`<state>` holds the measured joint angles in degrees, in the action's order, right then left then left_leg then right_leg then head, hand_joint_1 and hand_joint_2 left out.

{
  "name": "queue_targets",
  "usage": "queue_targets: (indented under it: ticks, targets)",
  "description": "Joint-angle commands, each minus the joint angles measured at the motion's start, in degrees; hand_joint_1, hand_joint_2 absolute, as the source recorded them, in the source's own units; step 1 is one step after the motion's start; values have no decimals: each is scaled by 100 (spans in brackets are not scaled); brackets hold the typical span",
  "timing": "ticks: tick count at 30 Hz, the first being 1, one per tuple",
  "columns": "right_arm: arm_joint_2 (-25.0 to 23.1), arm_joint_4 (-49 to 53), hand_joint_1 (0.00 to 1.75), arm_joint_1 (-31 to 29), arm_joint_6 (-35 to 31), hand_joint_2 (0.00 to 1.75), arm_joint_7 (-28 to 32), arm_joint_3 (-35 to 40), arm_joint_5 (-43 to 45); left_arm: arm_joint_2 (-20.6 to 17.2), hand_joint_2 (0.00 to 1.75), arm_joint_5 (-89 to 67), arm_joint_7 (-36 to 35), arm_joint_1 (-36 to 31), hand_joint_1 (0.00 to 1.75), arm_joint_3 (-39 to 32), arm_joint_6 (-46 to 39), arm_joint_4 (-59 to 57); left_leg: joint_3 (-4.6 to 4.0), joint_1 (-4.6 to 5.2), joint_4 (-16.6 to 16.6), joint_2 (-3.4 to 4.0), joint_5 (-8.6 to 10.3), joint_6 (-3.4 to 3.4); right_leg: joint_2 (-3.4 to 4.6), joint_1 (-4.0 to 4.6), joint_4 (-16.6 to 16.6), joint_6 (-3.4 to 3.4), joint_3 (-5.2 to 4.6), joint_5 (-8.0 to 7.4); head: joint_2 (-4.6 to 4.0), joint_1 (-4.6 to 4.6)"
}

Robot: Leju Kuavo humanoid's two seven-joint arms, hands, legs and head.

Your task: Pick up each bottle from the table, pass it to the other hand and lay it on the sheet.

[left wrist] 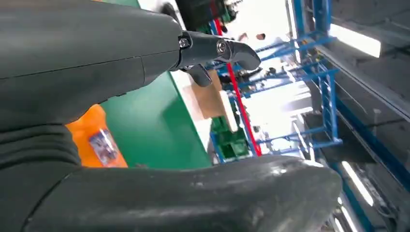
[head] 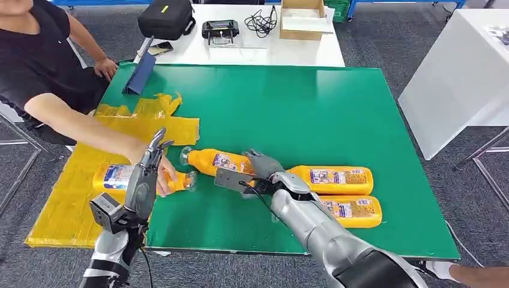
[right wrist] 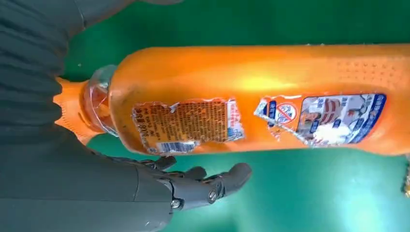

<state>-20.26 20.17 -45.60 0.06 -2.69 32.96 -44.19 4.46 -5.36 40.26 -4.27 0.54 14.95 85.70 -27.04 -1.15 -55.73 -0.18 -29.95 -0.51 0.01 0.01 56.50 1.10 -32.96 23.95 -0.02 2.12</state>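
Note:
On the green table (head: pixel 288 108) lies an orange bottle (head: pixel 216 161) with its clear cap toward the yellow sheet (head: pixel 60 204). My right hand (head: pixel 259 168) sits at its thick end. In the right wrist view that bottle (right wrist: pixel 270 77) lies between thumb and fingers (right wrist: pixel 212 186), which stay extended and apart from it. Two more orange bottles (head: pixel 333 179) (head: pixel 354 211) lie side by side to the right. Another bottle (head: pixel 117 177) rests on the sheet, and a person's hand (head: pixel 167 179) holds its neck. My left hand (head: pixel 147 174) stands raised beside that hand, fingers straight up, holding nothing.
The person sits at the left, with a forearm reaching across the sheet. A blue folder (head: pixel 139 75) leans at the table's far left corner. Behind is a white table (head: pixel 264 51) with a black bag, a cardboard box and cables. Another white table (head: pixel 456 72) stands on the right.

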Motion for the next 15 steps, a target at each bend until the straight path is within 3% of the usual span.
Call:
queue_targets:
  ticks: [1,8,11,12,13,15]
  targets:
    - [26,-241,0,-349,94,175,-79,360,24,112,0,-11,-26,-256,0,127,21,-110,0,2,1,-7,-1,10,-9,-1,-3,3,3,1,0,0]
    - [26,-308,0,-329,311,175,-351,659,201,130,0,16,-26,-294,0,215,86,-92,-2,2,-1,-7,1,6,-7,-1,0,2,-1,0,0,0]
    - [26,-468,0,-276,947,175,-901,1054,337,173,0,25,-26,-383,0,313,136,-161,-3,0,-2,-11,1,8,-12,1,-3,2,1,-1,0,0]
    - [26,-500,113,-184,1047,175,-978,1126,428,178,0,43,-26,-410,0,346,170,-186,0,0,0,-14,2,9,-15,1,-5,3,5,-1,0,0]
    - [26,-561,175,-120,1077,175,-1023,1194,447,182,0,61,-26,-422,0,351,177,-184,2,1,2,-13,2,7,-14,-1,-5,2,6,0,0,2]
    - [26,-671,175,0,1188,175,-1132,1260,500,201,0,116,-26,-460,0,367,246,-237,10,1,7,-16,3,6,-17,0,-9,2,14,1,0,0]
